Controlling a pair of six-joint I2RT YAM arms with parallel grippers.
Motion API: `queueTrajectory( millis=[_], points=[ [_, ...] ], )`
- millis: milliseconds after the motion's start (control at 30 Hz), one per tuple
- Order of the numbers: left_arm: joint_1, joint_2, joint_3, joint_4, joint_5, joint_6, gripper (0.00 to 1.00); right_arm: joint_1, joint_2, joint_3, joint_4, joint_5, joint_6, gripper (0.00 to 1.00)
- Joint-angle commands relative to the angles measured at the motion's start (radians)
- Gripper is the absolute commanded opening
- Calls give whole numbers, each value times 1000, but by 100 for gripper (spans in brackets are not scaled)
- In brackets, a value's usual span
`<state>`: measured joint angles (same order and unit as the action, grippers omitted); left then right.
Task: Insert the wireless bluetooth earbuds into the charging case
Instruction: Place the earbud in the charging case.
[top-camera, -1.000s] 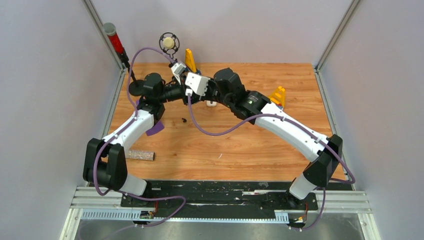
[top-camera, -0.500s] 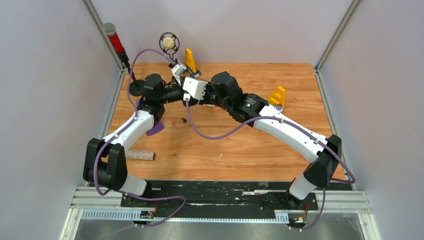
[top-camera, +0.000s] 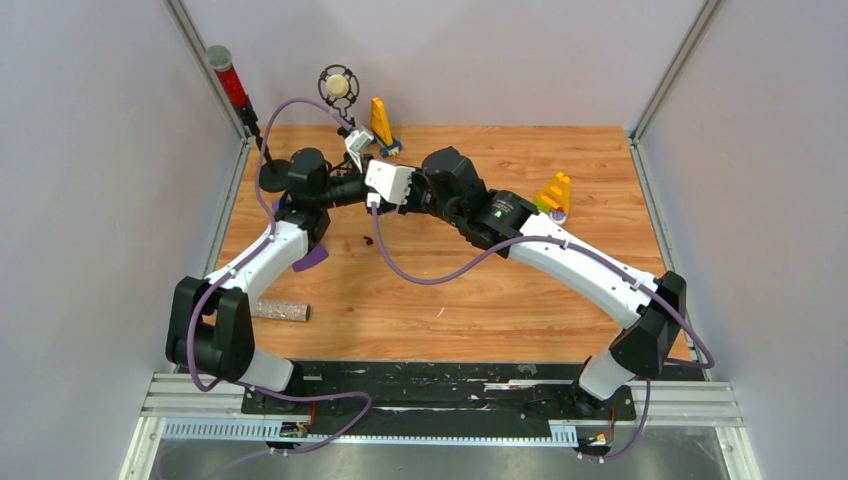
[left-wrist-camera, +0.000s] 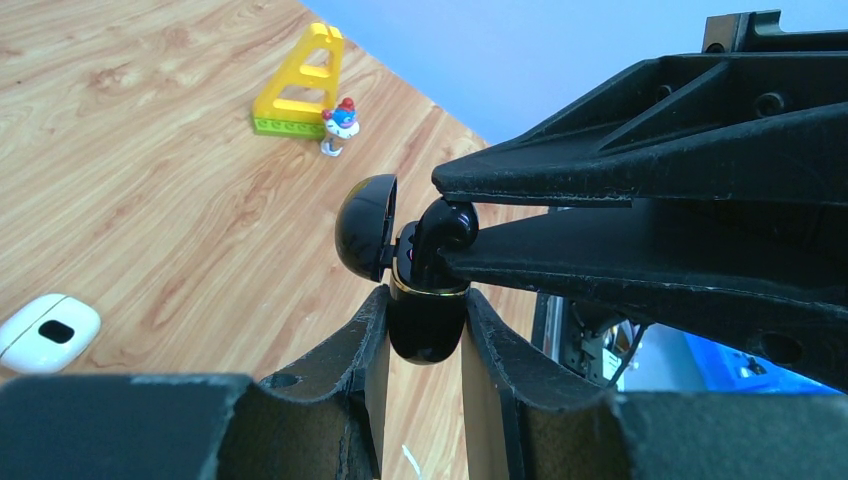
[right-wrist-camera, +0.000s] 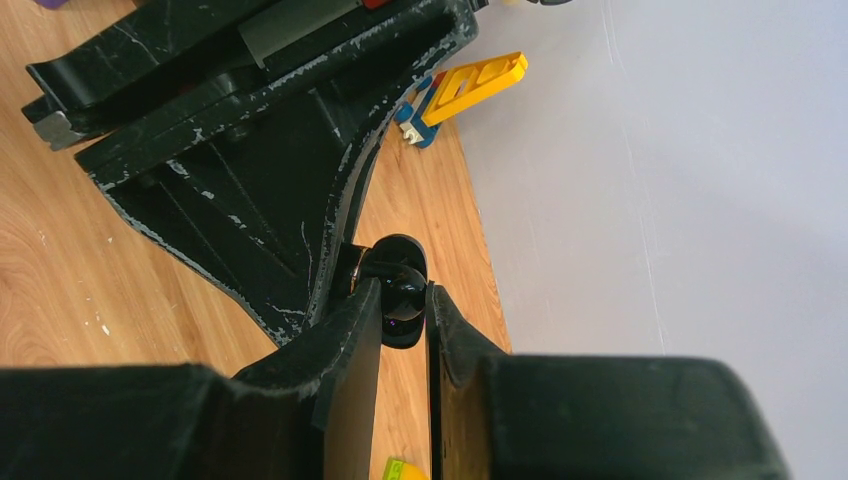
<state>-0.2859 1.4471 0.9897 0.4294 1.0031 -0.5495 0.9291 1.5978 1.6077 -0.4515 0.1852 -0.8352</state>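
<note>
The left jaws are clamping the black charging case (left-wrist-camera: 428, 325) by its sides, long axis upright, lid (left-wrist-camera: 362, 228) standing open; the right jaws are pinching a black earbud (right-wrist-camera: 400, 290), stem pointing down into the case mouth; both are being held above the worktop (left-wrist-camera: 150, 150).

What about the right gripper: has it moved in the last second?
Yes. Seen from the top, the right gripper has slid slightly towards the bottom of the picture.
</note>
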Motion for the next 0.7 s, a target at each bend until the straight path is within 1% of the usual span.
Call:
queueTrajectory(
  millis=[0,67,133,300,600,667],
  points=[
    [11,-44,17,80,-29,-4,0,30,-37,-9,-52,-37,12,18],
    [11,-44,19,81,-28,-4,0,30,-39,-8,-58,-41,11,24],
    [13,-44,21,81,-26,0,0,30,-41,1,-65,-46,10,28],
    [17,-48,22,83,-20,8,0,34,-40,28,-93,-60,10,33],
    [28,-63,18,105,-5,3,0,43,-36,48,-107,-56,14,38],
    [32,-67,17,87,-5,35,0,37,-41,61,-106,-35,25,43]
  ],
)
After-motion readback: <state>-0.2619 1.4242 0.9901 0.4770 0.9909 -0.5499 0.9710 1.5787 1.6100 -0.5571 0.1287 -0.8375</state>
